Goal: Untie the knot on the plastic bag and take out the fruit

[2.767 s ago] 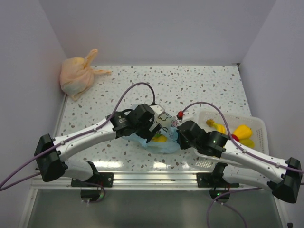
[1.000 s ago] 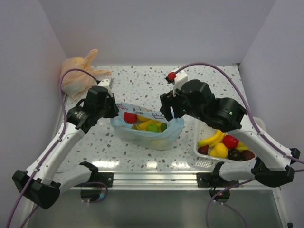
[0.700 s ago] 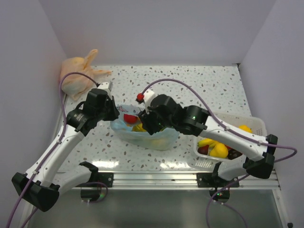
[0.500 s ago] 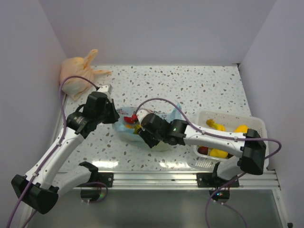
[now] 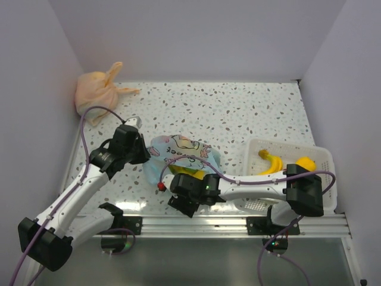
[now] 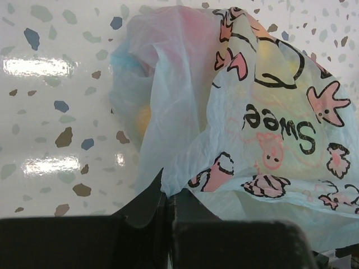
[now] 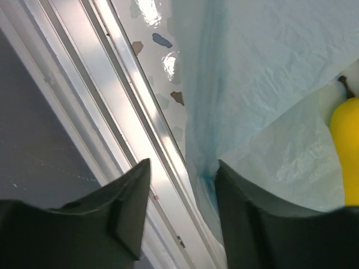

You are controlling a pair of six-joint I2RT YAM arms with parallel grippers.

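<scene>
From above: plastic bag slumped mid-table, print panel up, on the speckled table. Left gripper at its left edge, right gripper low at its near edge, close to the aluminium rail. Yellow fruit peeking out on the near side. White basket off to the right with a banana inside. Peach-orange bag well apart in the far left corner. No telling the knot from the crumpled film here.

Over to the left wrist: fingers pressed together, clamped on a fold of the thin film. Cartoon print and dark lettering draped just beyond, yellow glowing faintly through.

Right wrist now: fingers apart, a blue fold of the bag's edge hanging in the gap, nearer the right-hand one, not pinched. Yellow fruit off to the right, behind the film, well clear of the gap.

Risks, judging from this:
- Closing here would likely catch plastic only, no fruit.
- Pulling against the left pinch could stretch or rip film this thin.
- Dragging toward the rail could spill fruit off the table's near edge.
- Losing the left pinch could drop the mouth shut over the fruit.
</scene>
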